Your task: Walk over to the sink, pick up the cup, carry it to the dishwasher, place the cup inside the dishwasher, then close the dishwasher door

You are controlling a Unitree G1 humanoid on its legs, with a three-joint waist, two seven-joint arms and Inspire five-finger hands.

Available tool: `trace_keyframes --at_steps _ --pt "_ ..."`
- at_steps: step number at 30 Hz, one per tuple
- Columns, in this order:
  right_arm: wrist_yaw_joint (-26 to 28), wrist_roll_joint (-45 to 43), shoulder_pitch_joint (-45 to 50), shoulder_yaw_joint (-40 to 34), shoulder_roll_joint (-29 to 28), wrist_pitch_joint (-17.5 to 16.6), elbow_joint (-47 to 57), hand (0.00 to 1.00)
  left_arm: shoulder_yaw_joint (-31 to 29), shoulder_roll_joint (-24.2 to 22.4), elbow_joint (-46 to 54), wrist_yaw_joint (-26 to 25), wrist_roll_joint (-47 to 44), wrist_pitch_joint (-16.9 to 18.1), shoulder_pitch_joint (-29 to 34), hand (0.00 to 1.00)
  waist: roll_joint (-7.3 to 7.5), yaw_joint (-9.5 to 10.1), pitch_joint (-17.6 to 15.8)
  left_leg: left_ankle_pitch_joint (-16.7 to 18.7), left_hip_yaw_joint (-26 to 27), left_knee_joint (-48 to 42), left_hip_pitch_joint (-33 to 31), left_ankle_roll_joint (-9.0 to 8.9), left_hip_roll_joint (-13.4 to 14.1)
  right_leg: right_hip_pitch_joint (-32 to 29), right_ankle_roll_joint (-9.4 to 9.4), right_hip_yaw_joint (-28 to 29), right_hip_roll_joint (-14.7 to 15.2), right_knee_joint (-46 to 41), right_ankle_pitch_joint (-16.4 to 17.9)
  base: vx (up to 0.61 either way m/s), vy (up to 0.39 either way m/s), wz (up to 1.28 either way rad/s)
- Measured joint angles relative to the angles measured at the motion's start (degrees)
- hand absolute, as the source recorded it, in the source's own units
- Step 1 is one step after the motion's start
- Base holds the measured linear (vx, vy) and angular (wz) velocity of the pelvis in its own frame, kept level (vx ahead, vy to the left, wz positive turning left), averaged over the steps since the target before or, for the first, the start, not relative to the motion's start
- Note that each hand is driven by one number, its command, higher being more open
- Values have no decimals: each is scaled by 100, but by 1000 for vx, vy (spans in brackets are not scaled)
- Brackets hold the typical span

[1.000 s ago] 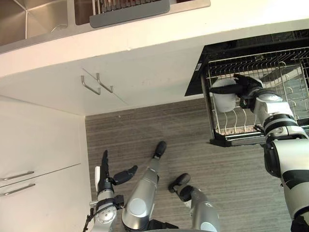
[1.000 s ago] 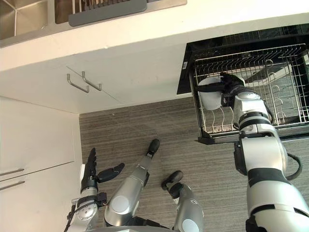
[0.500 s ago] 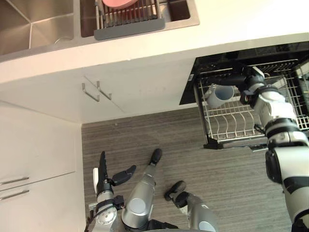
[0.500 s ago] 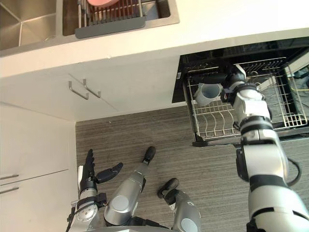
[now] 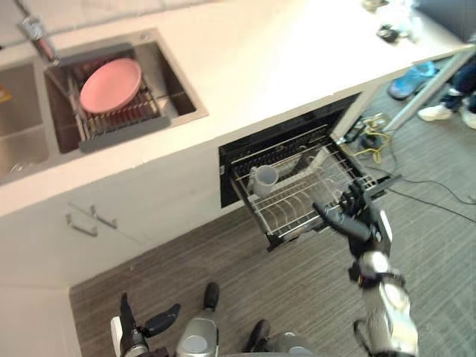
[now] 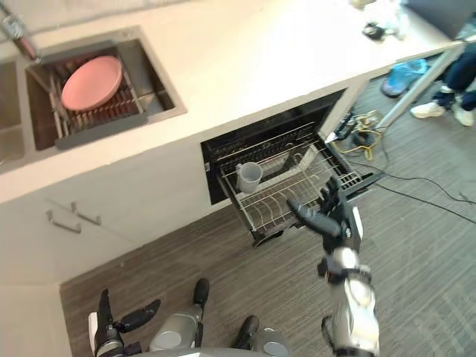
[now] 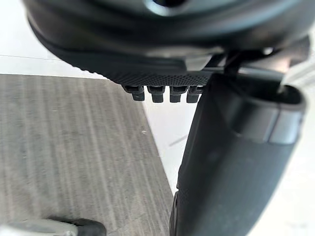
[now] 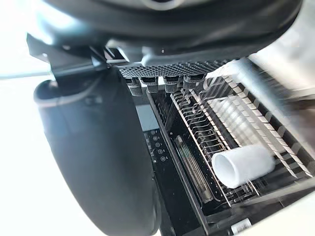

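One pale grey cup point(image 5: 262, 179), its open mouth showing, sits at the 9 o'clock end of the one pulled-out wire rack point(image 5: 297, 206) of the open dishwasher point(image 5: 253, 152). The right hand point(image 5: 361, 222) hovers at about 4 o'clock from the cup, apart from it, with its fingers straight and empty. At 10 o'clock, the sink point(image 5: 177, 83) set into the desk point(image 5: 275, 52) holds a drainer point(image 5: 123, 130) carrying one pink plate point(image 5: 110, 84). The left hand point(image 5: 132, 333) hangs at 7 o'clock, relaxed and holding nothing.
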State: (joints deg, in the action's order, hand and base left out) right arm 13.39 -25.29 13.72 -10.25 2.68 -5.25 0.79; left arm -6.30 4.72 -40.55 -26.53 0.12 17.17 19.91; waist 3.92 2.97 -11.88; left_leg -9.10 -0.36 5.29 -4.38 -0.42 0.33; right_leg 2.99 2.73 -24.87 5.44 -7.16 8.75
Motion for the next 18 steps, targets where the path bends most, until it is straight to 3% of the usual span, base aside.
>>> trace_keyframes --at_steps 2,6,10,11,14,15,16,18 --pt "294 10 109 282 -100 -8 250 100 -74 -57 -62 -1 -8 -1 34 100 -18 -1 157 62 78 1 23 -26 25 32 37 68 -34 101 -29 -19 -13 -16" --pt "984 8 50 832 -183 -404 1271 100 -580 -366 -201 -73 -27 -4 58 100 -78 73 437 65 46 0 56 7 -16 233 19 -28 -58 360 -204 23 1 11" --pt "883 -168 -246 783 -178 -830 1673 100 -852 -520 -270 -71 -25 5 253 100 -133 133 553 136 -289 3 94 83 -192 523 82 -441 43 424 -181 2 17 49" --pt "843 -169 -293 741 -176 -855 1674 100 -895 -538 -304 -59 -84 7 280 100 -136 149 554 164 -140 4 81 103 -175 540 94 -500 63 429 -183 -43 33 58" --pt "498 -249 -313 157 -19 -864 1702 100 -1143 -617 -634 45 -121 26 264 100 -161 52 580 392 1397 -48 -2 113 -18 860 267 -1283 250 658 -267 -23 75 110" --pt "401 -349 -315 -68 66 -865 1690 100 -1147 -653 -744 63 -108 28 275 100 -257 53 605 372 1670 -90 -29 112 2 892 344 -1487 318 642 -251 31 233 134" --pt "316 -501 -351 -302 184 -873 1635 100 -1200 -772 -820 77 -43 29 374 100 -437 68 656 147 1720 -43 -43 134 -29 933 415 -1635 367 576 -219 32 207 83" --pt "227 -525 -482 -398 185 -878 1480 100 -1316 -908 -905 64 -3 23 544 100 -527 97 701 104 1677 1 -9 275 -180 996 511 -1717 498 534 -221 58 196 38"
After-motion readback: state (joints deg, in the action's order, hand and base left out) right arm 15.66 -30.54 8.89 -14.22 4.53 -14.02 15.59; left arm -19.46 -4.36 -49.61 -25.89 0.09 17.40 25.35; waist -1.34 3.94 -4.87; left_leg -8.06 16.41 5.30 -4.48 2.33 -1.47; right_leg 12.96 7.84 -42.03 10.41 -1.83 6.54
